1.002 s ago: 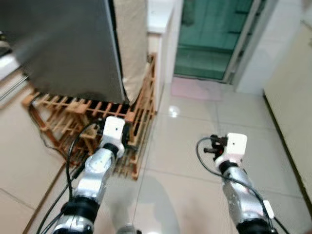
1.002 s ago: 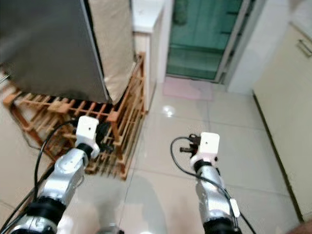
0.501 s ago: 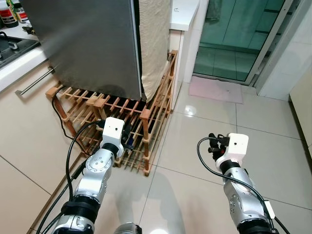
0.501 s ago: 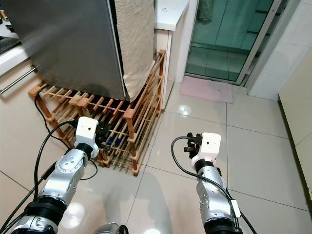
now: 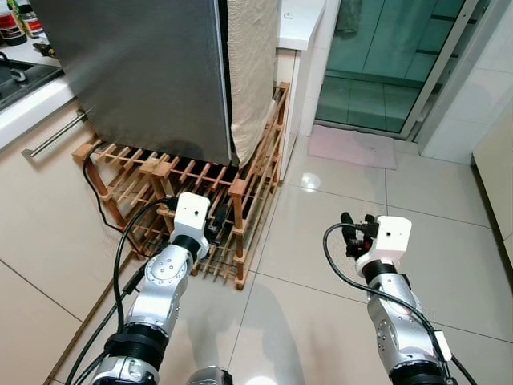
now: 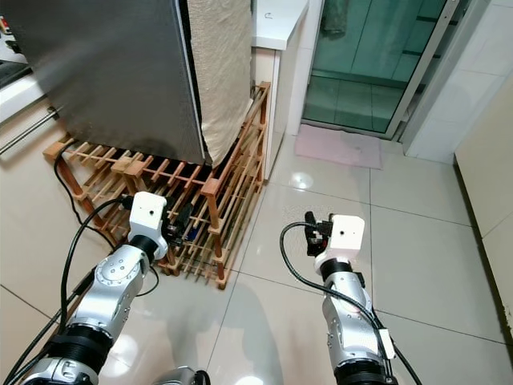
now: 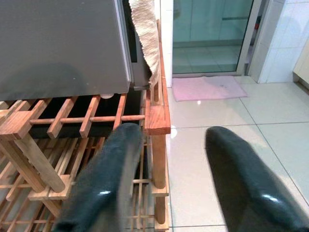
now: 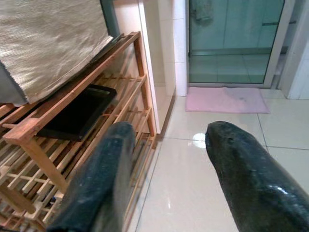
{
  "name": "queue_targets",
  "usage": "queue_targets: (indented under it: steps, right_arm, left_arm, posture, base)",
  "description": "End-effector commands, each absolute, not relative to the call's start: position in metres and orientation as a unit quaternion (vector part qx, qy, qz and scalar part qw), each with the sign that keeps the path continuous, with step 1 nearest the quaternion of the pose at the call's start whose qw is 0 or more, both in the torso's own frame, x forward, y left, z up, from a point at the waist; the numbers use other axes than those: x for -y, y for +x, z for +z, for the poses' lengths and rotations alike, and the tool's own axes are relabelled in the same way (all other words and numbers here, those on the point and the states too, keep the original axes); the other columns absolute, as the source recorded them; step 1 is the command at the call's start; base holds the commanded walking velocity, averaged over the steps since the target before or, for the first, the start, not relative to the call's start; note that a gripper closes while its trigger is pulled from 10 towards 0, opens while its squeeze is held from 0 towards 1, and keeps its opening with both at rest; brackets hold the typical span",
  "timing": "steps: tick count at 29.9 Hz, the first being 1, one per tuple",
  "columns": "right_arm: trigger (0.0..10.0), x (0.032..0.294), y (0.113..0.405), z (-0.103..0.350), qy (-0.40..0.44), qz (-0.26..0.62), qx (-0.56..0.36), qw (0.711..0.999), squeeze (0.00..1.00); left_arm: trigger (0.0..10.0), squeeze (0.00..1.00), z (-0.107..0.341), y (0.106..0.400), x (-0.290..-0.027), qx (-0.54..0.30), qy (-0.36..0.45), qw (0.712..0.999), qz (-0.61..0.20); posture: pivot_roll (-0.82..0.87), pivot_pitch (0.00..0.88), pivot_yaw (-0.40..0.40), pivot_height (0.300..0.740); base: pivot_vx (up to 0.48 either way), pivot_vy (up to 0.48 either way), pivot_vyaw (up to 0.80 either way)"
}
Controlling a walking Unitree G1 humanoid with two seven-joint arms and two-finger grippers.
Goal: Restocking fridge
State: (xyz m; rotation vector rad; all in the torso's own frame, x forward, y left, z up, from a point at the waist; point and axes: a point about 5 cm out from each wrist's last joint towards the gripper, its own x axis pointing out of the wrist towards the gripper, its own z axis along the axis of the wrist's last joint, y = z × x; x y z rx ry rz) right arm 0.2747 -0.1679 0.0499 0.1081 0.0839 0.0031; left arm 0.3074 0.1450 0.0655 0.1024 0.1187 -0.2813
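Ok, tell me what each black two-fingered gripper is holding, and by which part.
Nothing is held. The left gripper and the right gripper are both open, with only floor and rack visible between their fingers.

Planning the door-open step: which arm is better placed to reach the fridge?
Left, probably. The left gripper, open and empty, hangs over the wooden rack directly below the grey fridge. The right gripper, also open, is over bare floor tiles, farther from the fridge.

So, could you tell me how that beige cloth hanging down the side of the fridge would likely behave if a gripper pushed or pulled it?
The beige cloth would probably be floppy: it hangs in soft folds, its lower edge loose over the wooden rack. A push would likely dent it against the fridge. Pulled, it might slide off; how it is fastened isn't visible.
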Motion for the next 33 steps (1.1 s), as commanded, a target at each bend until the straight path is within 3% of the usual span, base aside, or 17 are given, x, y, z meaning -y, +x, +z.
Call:
queue_targets:
  steps: [1, 18, 29, 30, 31, 32, 33]
  right_arm:
    - [10.0, 0.169, 0.278, 0.056, 0.055, 0.001, -0.03, 0.998, 1.0]
    - [10.0, 0.198, 0.276, 0.075, 0.101, -0.091, 0.026, 0.99, 1.0]
    - [10.0, 0.182, 0.278, 0.064, 0.056, -0.039, -0.014, 0.998, 1.0]
    - [10.0, 0.179, 0.278, 0.062, 0.056, -0.025, -0.023, 0.998, 0.93]
    - [10.0, 0.179, 0.278, 0.062, 0.056, -0.025, -0.023, 0.998, 0.93]
    - [10.0, 0.178, 0.278, 0.061, 0.059, -0.019, -0.027, 0.998, 0.0]
    - [10.0, 0.177, 0.278, 0.06, 0.061, -0.014, -0.03, 0.998, 0.0]
  left_arm:
    - [10.0, 1.0, 0.071, 0.309, -0.147, -0.044, 0.047, 0.988, -0.137]
    - [10.0, 1.0, 0.09, 0.321, -0.17, -0.01, -0.013, 0.999, -0.046]
    - [10.0, 1.0, 0.083, 0.318, -0.16, -0.026, 0.016, 0.997, -0.074]
    - [10.0, 1.0, 0.082, 0.317, -0.157, -0.026, 0.04, 0.995, -0.084]
    - [10.0, 1.0, 0.082, 0.317, -0.157, -0.026, 0.04, 0.995, -0.084]
    - [10.0, 0.0, 0.08, 0.316, -0.156, -0.029, 0.052, 0.994, -0.087]
    - [10.0, 0.0, 0.079, 0.315, -0.156, -0.033, 0.063, 0.994, -0.086]
  posture:
    - [0.02, 0.0, 0.001, 0.74]
    - [0.0, 0.0, -0.005, 0.74]
    - [0.02, 0.0, -0.017, 0.74]
    - [0.03, 0.0, -0.018, 0.74]
    - [0.03, 0.0, -0.018, 0.74]
    - [0.03, 0.0, -0.019, 0.74]
    - [0.03, 0.0, -0.018, 0.74]
  base:
    - [0.0, 0.0, 0.0]
    - [0.0, 0.0, 0.0]
    - [0.0, 0.0, 0.0]
    - [0.0, 0.0, 0.0]
    - [0.0, 0.0, 0.0]
    - [0.0, 0.0, 0.0]
    - [0.0, 0.0, 0.0]
